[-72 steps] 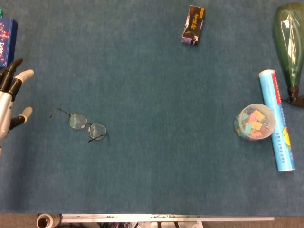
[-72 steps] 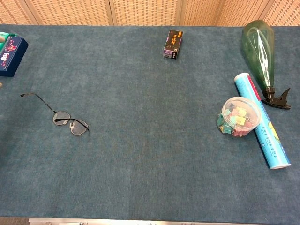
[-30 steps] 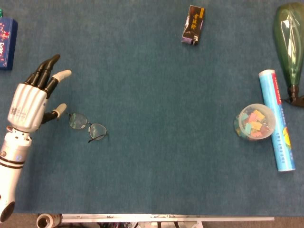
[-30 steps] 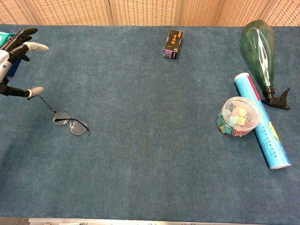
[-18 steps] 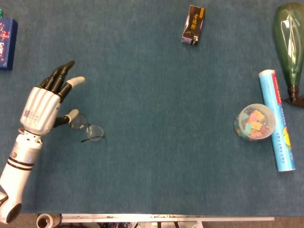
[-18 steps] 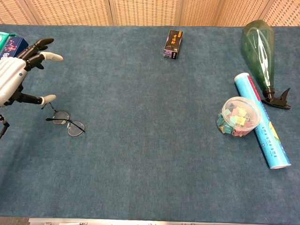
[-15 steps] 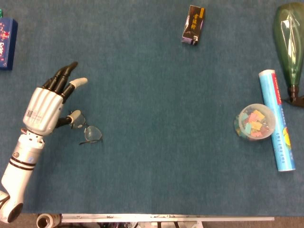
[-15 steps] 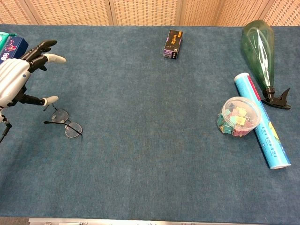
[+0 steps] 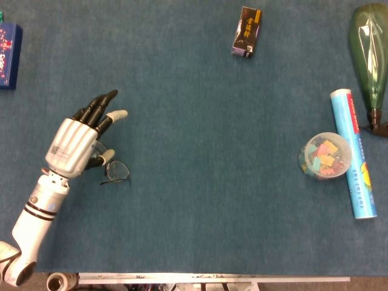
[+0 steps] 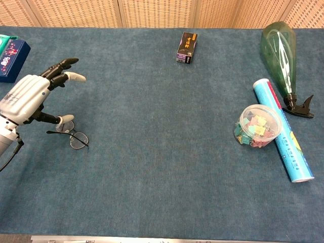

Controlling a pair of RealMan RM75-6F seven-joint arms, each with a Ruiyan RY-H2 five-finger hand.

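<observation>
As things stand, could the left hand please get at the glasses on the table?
Probably yes: the left hand hovers open right over the glasses, its thumb at one lens, nothing between them.

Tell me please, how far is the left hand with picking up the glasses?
Done: the left hand is over the glasses, fingers spread. In hand: its thumb sits at the frame; touching or not, I cannot tell. Left: gripping and lifting; the glasses lie on the blue mat.
</observation>
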